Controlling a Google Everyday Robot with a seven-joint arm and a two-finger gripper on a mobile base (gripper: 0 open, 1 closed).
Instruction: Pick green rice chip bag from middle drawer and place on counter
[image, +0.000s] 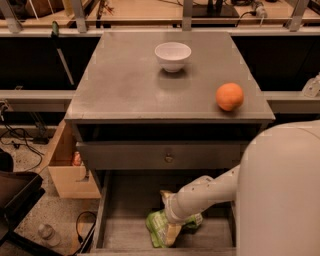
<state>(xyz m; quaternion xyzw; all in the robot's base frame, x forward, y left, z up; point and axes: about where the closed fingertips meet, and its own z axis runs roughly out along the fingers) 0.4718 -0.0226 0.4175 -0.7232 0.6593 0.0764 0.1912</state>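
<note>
The green rice chip bag (159, 226) lies crumpled on the floor of the open middle drawer (125, 210), near its front. My gripper (170, 231) reaches down into the drawer from the right and sits right on the bag, its pale arm covering the bag's middle. The counter (125, 85) above is a flat gray metal top.
A white bowl (173, 55) stands at the back middle of the counter. An orange fruit (230, 96) sits near its right front corner. A closed drawer front with a small knob (169, 158) is above the open drawer. A cardboard box (67, 167) stands on the floor at left.
</note>
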